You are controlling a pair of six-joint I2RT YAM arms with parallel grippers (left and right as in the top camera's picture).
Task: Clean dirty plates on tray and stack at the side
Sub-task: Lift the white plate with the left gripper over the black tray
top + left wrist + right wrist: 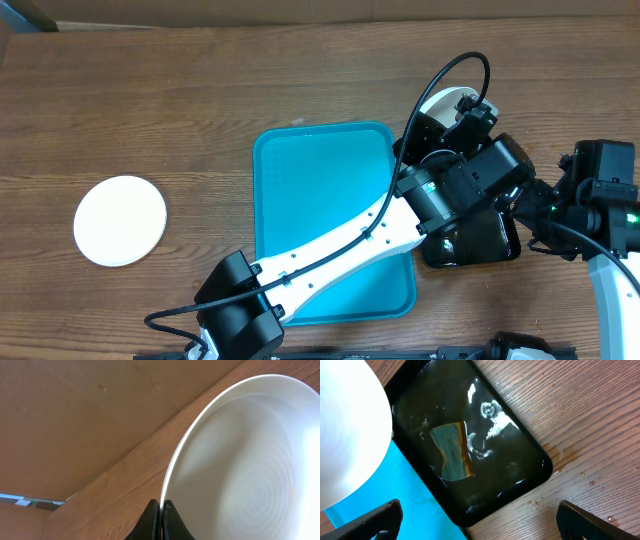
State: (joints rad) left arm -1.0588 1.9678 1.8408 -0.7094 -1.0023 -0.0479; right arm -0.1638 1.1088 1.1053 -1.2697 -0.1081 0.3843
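- While clamped by its rim in the left gripper [161, 510], handles as a stiff, breakable, possibly wet plate [240, 460].
- Wide and empty at the right gripper [480, 522].

The desk [150, 100] is brown, streaked with wood grain. The tray [310, 180] is bright turquoise. At the overhead frame's left the lone plate [120, 220] is plain white; the ringed plate [250, 460] is white too, with faint concentric circles. The small tray [520, 485] is glossy black, its sponge [451, 451] green, edged yellow.

White plate [120, 221] left of turquoise tray [320, 190]
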